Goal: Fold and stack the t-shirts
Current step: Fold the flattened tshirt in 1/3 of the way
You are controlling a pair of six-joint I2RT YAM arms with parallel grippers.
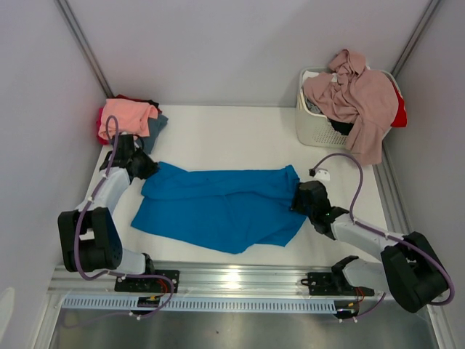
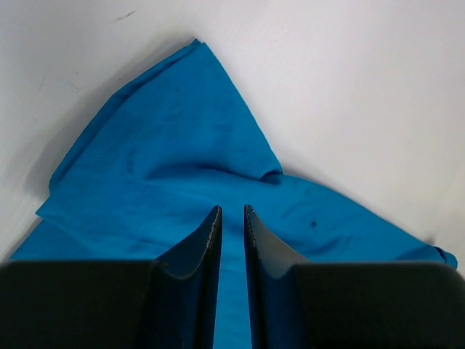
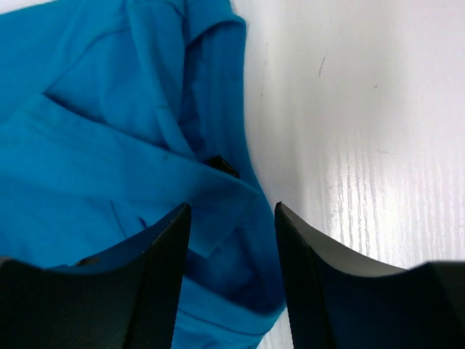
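Above bright blue cloth t-shirt (image 1: 218,207) at left edge: left gripper (image 2: 232,211), nearly shut and empty. Right gripper (image 3: 232,207) jaws apart over bunched hem; may catch one layer, skewing fold.

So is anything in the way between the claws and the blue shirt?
No, nothing visible is in the way. The left claw hovers nearly closed and empty above the bright blue t-shirt at its left corner, and the right claw stands open right over the shirt's right edge, with cloth between its fingers.
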